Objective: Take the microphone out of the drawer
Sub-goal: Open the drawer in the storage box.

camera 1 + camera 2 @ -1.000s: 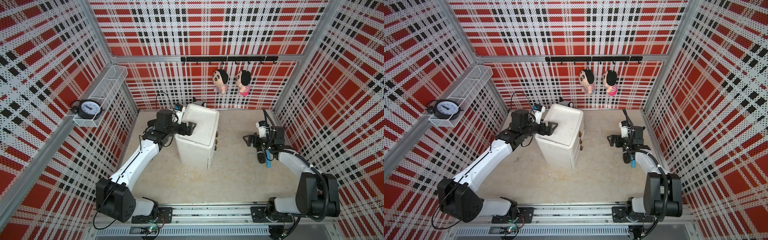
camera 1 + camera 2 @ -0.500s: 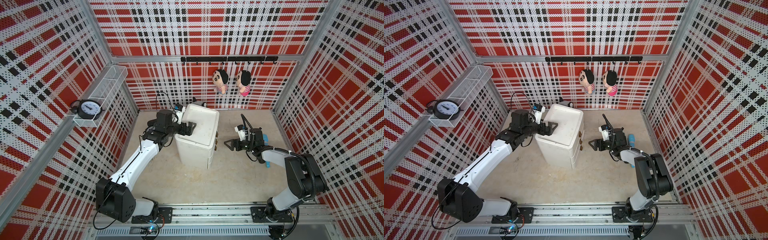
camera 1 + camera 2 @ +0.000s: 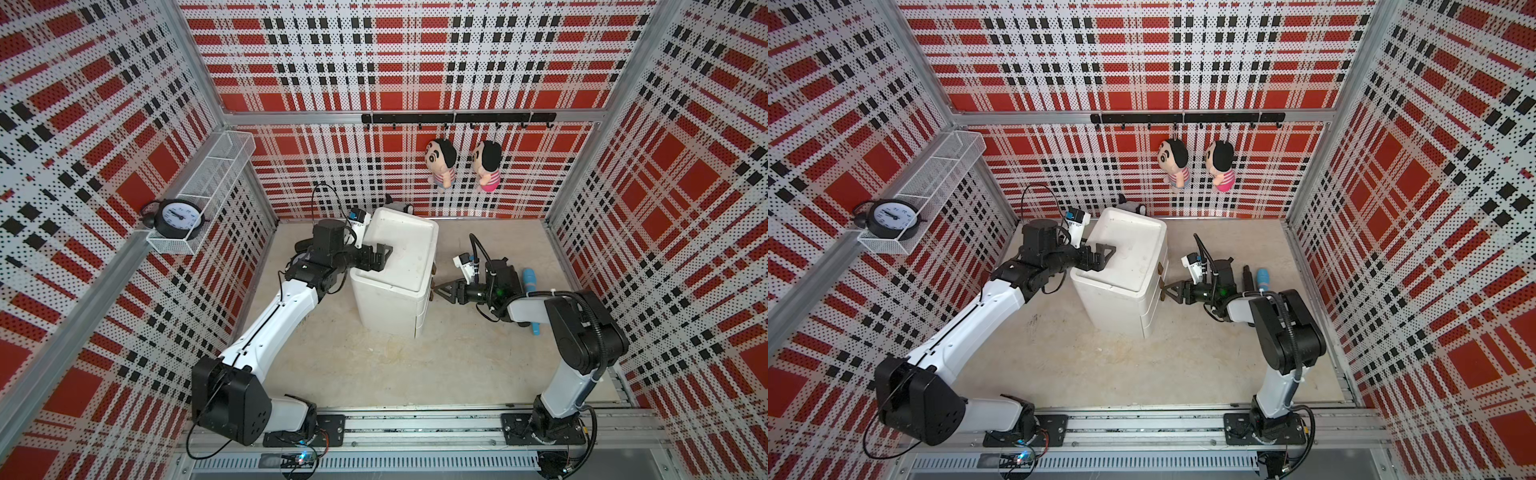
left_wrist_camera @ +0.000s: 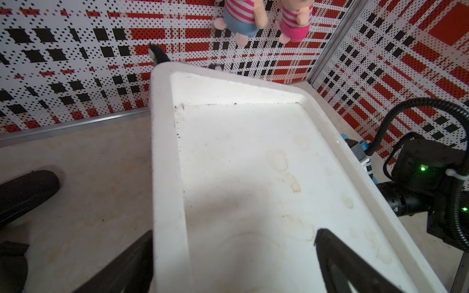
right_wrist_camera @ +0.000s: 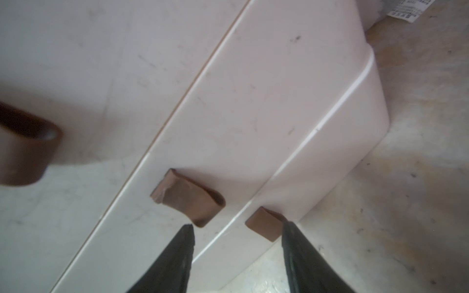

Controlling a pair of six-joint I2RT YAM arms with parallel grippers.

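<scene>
Right wrist view: right gripper (image 5: 237,224) half-spread, fingertips either side of one brown handle (image 5: 264,225) on the front of the white cabinet (image 5: 253,101); not clamped on it, nothing carried. Cannot tell which drawer that handle belongs to. Drawer fronts sit flush with thin seams, contents hidden.

Both top views: cabinet stands left of centre, its far end close to the far wall, front facing right. On its left top rim the left gripper (image 4: 233,232) is spread wide and straddles the edge, one finger outside the wall and one over the recessed top. That recess shows brownish stains.

Task item: microphone (image 3: 1262,277), out of sight in a closed drawer. A blue object lies on the floor (image 3: 1100,365) just right of the right wrist, outside the cabinet, partly under the forearm, near the right wall.

Open room: wide floor patch on the near side of the cabinet, between the two arm bases. Narrower strip between cabinet front and right wall, taken up by the right arm.

On the left wall a wire basket (image 3: 216,166) holds a black clock (image 3: 178,212) at its near end. Two dolls (image 3: 441,164) hang from the hook rail (image 3: 457,118) on the far wall
</scene>
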